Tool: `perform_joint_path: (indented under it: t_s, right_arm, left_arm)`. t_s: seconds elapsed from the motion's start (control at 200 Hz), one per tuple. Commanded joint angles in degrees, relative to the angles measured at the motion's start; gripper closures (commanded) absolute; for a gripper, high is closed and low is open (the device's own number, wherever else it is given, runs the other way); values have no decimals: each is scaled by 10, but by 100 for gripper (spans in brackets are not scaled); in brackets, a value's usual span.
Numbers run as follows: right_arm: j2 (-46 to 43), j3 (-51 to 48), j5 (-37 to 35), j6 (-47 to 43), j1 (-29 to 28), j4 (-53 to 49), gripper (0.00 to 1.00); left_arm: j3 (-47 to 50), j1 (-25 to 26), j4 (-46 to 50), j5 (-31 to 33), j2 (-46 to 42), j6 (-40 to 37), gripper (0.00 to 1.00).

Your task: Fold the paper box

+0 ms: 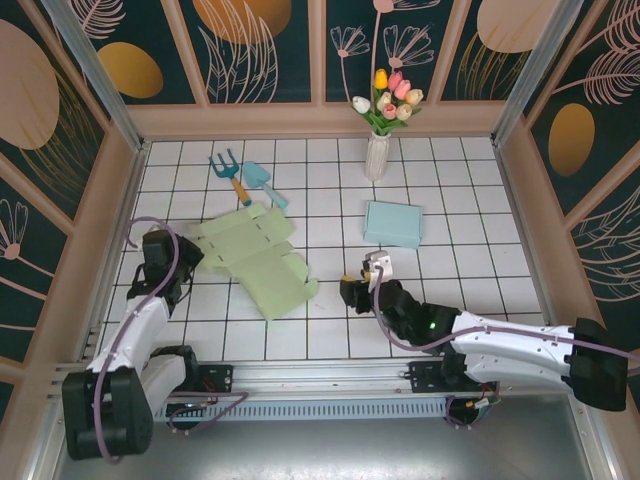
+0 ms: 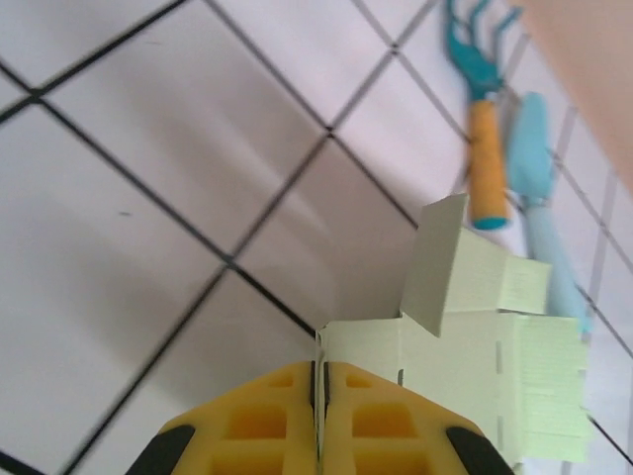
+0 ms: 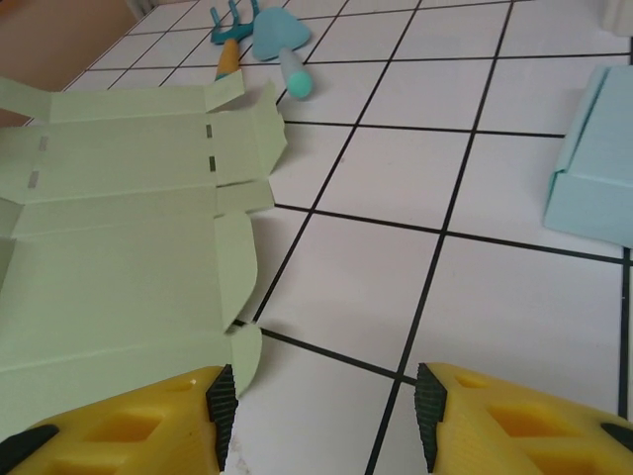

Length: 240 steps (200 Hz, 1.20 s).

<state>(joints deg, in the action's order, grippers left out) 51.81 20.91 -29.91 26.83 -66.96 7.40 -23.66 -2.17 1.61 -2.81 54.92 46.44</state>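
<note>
The paper box (image 1: 255,262) is a pale green die-cut sheet lying mostly flat on the tiled table, left of centre. My left gripper (image 1: 187,256) is at its left edge. In the left wrist view the yellow fingers (image 2: 267,421) are pressed together, pinching a thin edge of the paper box (image 2: 475,346), and one flap stands up beyond them. My right gripper (image 1: 350,292) is just right of the sheet and stands open. In the right wrist view nothing lies between its pads (image 3: 427,406), and the paper box (image 3: 119,247) reaches the left finger.
A folded light blue box (image 1: 393,222) lies right of centre, also in the right wrist view as the blue box (image 3: 598,158). A small rake (image 1: 228,172) and trowel (image 1: 262,182) lie behind the sheet. A white vase of tulips (image 1: 377,150) stands at the back wall.
</note>
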Motion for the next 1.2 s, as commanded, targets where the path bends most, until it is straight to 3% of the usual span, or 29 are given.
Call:
perform_joint_path:
  t_s: [0.0,0.205,0.37,0.485,0.645,0.751,0.866,0.941,1.096,1.151,1.196]
  right_arm:
    - [-17,18,-24,7,14,-24,45]
    - [-59,10,-23,9,29,-56,45]
    - [-113,-20,-26,5,44,-64,45]
    - [-135,-40,6,5,67,-50,45]
    - [-133,-42,24,-3,78,-32,45]
    - [-113,-27,45,-15,89,-16,45]
    - [-77,4,94,-144,102,19,43]
    - [-48,52,114,-220,115,-4,35]
    - [15,167,232,-390,169,-84,33]
    - [32,201,281,-457,192,-104,33]
    - [49,224,327,-518,211,-119,34]
  left_arm:
    - [5,59,8,-17,-13,31,100]
    - [-54,232,-34,43,68,22,100]
    - [-77,296,-47,43,105,-7,100]
    - [-95,299,34,150,85,5,100]
    - [-73,313,-43,20,71,-2,100]
    - [-78,363,-92,32,63,-42,100]
    - [-83,389,-157,35,47,-114,100]
    - [-90,391,-176,26,36,-165,100]
    - [-71,391,-215,24,8,-290,100]
    - [-42,391,-268,33,-5,-324,100]
    - [-5,391,-338,5,-16,-365,100]
